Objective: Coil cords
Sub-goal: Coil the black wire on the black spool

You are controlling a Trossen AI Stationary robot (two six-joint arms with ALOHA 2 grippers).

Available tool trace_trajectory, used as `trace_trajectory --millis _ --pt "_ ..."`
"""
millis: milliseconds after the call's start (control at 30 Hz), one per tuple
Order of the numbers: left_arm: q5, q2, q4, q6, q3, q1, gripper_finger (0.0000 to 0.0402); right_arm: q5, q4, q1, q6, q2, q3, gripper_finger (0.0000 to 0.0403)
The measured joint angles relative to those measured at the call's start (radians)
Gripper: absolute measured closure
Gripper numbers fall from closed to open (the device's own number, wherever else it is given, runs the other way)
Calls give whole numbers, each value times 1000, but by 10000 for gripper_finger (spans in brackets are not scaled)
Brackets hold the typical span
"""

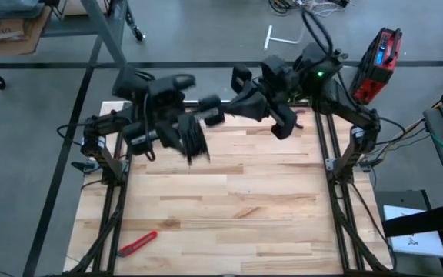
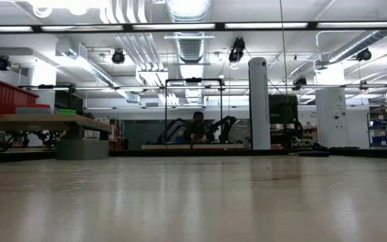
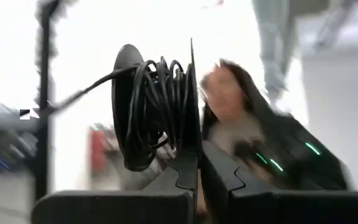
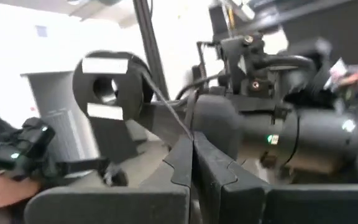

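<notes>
Looked like mid-wind, w/ both arms raised over the far side of the counter (image 1: 244,200) and nothing of the task resting on it. Clenched left fingers (image 3: 184,177) on the thin rim of the reel (image 3: 151,106), holding it edge-on in the air, approx. above the far-left part of the boards. Showed several loose black turns already on the drum, some sagging low on one side. Pinched the cord (image 4: 166,109) in the right fingers (image 4: 180,163), shut tight on it, just beside the reel, w/ a short straight run between pinch and drum.

To do this step well, probably needed:
- light, steady pull from the right side, so each turn seated snug instead of drooping like the slack loops seen;
- pinch point level w/ the drum's middle, not past either rim, else turns likely to slip off;
- firm left hold, since a grip on a thin rim seemed apt to twist;
- slow circling, w/ regrips close to the reel, as a thin cord could slide out unnoticed.

Couldn't tell how much cord was left to wind. Lay well apart, near the front-left corner: red box cutter (image 1: 137,244), no obstacle.
</notes>
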Motion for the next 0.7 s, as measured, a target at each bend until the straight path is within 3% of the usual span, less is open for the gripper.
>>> trace_trajectory --millis 167,300,467,567,700 --pt "-226 -2 55 28 24 11 402 -11 -20 -1 -30 11 -4 403" --pt "-469 -1 40 -54 25 16 402 -20 -22 -8 -68 13 -4 403" --pt "-488 -4 23 -124 25 47 402 -17 -24 -1 -76 7 -3 403" --pt "-432 -15 -26 -151 25 69 401 -5 -44 7 -91 1 -4 403" --pt "-393 -56 -193 -162 26 97 401 -5 -53 9 -98 -28 -4 403"
